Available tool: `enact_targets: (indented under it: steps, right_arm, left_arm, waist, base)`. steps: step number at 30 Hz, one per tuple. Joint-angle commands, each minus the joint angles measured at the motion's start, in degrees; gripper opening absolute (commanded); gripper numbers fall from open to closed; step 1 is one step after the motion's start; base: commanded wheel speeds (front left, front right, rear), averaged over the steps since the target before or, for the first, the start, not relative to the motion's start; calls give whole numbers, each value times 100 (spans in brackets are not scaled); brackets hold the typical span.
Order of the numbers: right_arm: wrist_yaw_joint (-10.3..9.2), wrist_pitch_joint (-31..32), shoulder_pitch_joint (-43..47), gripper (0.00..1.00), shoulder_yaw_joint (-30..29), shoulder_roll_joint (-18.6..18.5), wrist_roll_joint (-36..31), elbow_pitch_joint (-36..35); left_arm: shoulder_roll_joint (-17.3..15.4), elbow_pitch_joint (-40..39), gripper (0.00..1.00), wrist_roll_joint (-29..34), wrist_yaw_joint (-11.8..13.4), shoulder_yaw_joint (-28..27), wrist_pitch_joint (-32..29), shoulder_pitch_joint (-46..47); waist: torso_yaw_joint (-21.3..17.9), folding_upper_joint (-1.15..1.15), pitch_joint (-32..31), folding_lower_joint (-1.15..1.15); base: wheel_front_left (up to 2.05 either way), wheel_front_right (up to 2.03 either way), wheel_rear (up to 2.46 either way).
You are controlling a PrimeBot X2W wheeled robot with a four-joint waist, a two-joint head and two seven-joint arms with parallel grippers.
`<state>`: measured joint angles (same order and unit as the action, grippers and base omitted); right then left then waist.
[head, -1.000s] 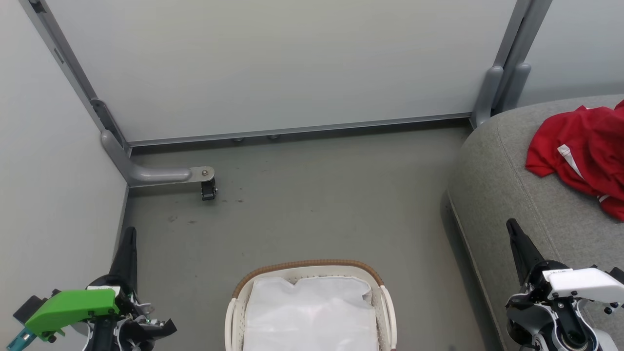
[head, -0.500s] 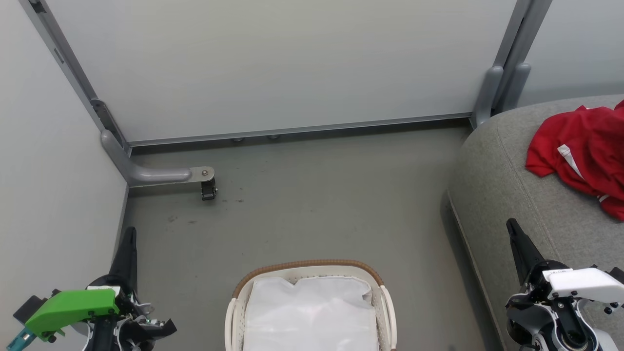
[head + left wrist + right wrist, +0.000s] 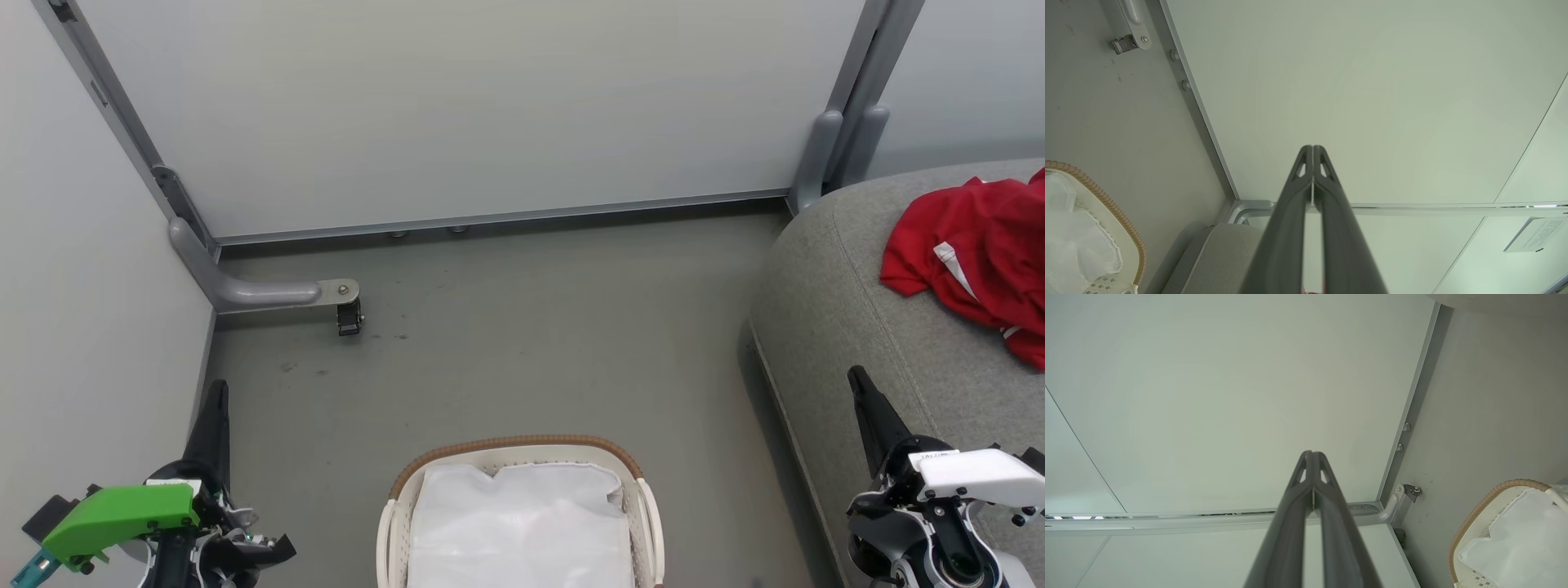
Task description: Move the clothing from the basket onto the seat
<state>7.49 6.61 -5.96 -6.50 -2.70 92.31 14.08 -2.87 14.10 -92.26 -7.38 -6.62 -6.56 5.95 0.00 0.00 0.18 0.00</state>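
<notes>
Nothing held in the left gripper (image 3: 218,390): fingers pressed together tip to tip, pointed at a pale wall panel (image 3: 490,106) well beyond them. Same for the right gripper (image 3: 856,377): closed along the whole length, empty, aimed the same way.

Ahead of the right fingers' tips and off to their right, up on the seat (image 3: 849,278): the clothing (image 3: 971,245), a crumpled red heap with a white stripe, lying on the grey cushion and cut off by the picture's edge. Impossible to tell from here whether one garment or two in that heap. Just beside the right fingers, the rounded near edge of that seat.

Between the two pairs of fingers, back behind their tips and low on the floor (image 3: 531,327): the basket (image 3: 514,443), well apart from either gripper. Inside it, the white liner (image 3: 522,523), rumpled across the opening, with no red on top. Hidden below the picture's lower edge: the near part of the basket, so no saying for certain that nothing lies there.

Judged from this: most or all of the moving done, with red fabric already on the seat and none showing in the basket. Left to do, at most: checking under and past the liner for a second garment and, if found, lifting it across to the cushion beside the heap.
</notes>
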Motion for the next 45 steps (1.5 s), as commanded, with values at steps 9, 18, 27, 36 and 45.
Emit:
enact_targets:
  steps: [9, 18, 27, 36, 45]
  right_arm:
    - [0, 8, -49, 0, -13, -34, 20, -21]
    - [0, 8, -49, 0, -13, -34, 20, -21]
    - [0, 8, -49, 0, -12, -34, 20, -21]
    - [0, 8, -49, 0, -12, -34, 20, -21]
    - [0, 7, -49, 0, -12, -34, 20, -21]
  left_arm:
    - [0, -12, 0, -24, -29, -9, -19, 63]
    - [0, -12, 0, -25, -29, -8, -18, 63]
    - [0, -12, 0, -26, -29, -7, -17, 63]
    - [0, -12, 0, -26, -29, -6, -17, 63]
    - [0, -12, 0, -27, -29, -6, -16, 63]
  waist:
    - [0, 0, 0, 0]
    - [0, 0, 0, 0]
    - [0, 0, 0, 0]
    - [0, 0, 0, 0]
    - [0, 0, 0, 0]
  base:
    - [0, 0, 0]
    - [0, 0, 0]
    - [0, 0, 0]
    - [0, 0, 0]
    - [0, 0, 0]
